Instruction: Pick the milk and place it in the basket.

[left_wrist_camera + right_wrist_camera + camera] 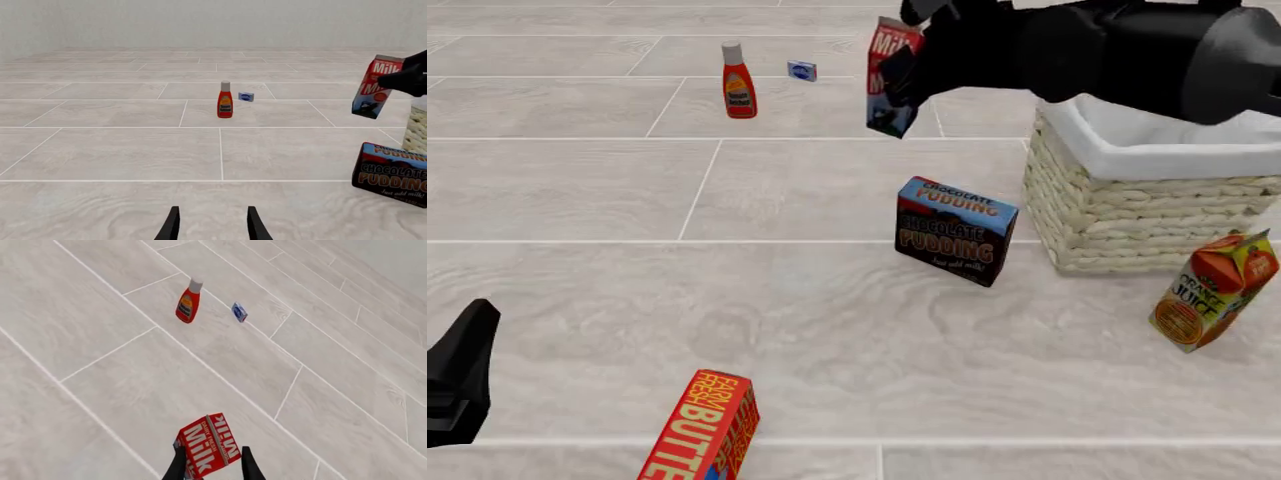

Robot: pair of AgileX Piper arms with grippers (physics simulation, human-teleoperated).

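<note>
The milk [208, 444] read "Milk" in white on its red face, with a smaller line above it too small to make out. The pudding box [956, 231] carried "CHOCOLATE PUDDING" twice, and "Just add milk" showed on it in the left wrist view. The juice carton [1214, 290] read "ORANGE JUICE", and the butter box [703, 428] showed "FRESH BUTTE", cut off by the frame edge.

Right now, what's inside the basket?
Only the white cloth lining shows inside the basket. The right arm covers most of the opening, so its floor is hidden. The milk hangs outside it, gripped by the right end effector.
</note>
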